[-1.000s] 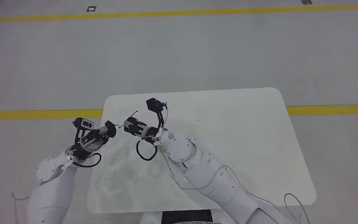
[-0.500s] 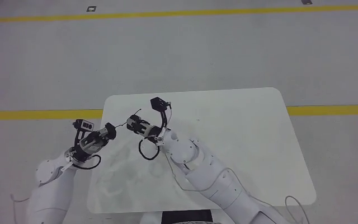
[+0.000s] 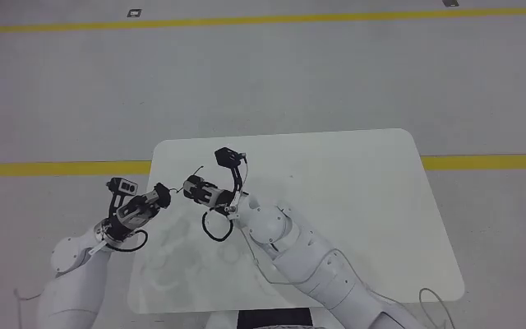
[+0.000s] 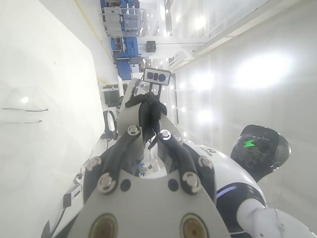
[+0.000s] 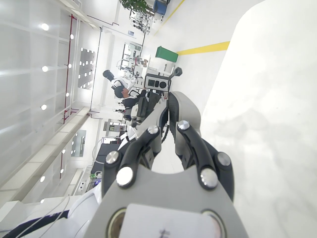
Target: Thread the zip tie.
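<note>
Pale floor (image 3: 271, 74) on all sides, crossed by yellow lines (image 3: 263, 18), with a white round-cornered tabletop (image 3: 370, 214) in the middle. Plenty of bare surface toward the right edge and the near edge; all the work crowded into the far left corner.

Left gripper (image 3: 162, 195) just inside the left edge, its arm crossing the rim from outside. Right gripper (image 3: 191, 187) a little farther in, its arm slanting over from the near edge, nose to nose with the left one. Both raised off the surface and near each other; no telling whether touching or apart.

Zip tie (image 5: 178, 71) pinched in the right jaws: closed down to a slit on the thin black strap, with the strap running out beyond them and ending in its square head, clear of both grippers. Shows from above as a hair-thin line slanting off the right gripper toward the far edge, well short of it.

Left jaws masked by a dark shape in front of them; no telling how far open, or whether on the strap.

Two thin dark strips (image 4: 27, 110) flat on the tabletop, side by side, well apart from both grippers. Green bin (image 5: 166, 54) on the floor beyond a tabletop corner.
</note>
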### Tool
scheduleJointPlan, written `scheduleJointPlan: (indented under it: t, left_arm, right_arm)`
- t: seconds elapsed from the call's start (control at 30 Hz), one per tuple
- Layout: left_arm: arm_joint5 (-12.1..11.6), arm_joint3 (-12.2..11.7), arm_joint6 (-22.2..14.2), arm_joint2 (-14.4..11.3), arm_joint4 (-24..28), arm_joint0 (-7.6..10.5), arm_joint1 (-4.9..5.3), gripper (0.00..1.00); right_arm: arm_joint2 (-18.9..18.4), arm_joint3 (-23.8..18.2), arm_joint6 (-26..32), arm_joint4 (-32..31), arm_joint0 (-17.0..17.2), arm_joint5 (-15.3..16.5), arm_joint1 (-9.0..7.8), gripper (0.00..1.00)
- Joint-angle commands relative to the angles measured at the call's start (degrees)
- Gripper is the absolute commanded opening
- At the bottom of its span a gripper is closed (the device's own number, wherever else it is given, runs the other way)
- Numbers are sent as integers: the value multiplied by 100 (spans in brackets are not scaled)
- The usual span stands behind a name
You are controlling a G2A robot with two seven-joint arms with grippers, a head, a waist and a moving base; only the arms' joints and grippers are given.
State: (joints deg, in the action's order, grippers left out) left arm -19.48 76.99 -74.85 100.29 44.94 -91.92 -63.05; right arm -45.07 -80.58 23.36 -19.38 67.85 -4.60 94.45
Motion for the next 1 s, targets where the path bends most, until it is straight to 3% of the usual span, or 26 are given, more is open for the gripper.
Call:
scheduleJointPlan:
  t: [0.0,0.37,0.77,0.97]
  left_arm:
    - [0,14,0,11,2,-16,-1,0]
    - [0,94,10,28,-1,-90,-13,0]
    - [0,87,24,98,13,-81,-31,0]
    - [0,66,5,74,-1,-57,-40,0]
  right_arm:
    - [14,18,77,11,-25,-12,0,0]
    - [53,-16,-398,159,67,4,33,0]
    - [110,141,-11,242,-43,-6,29,0]
    - [112,181,-230,318,-56,27,51,0]
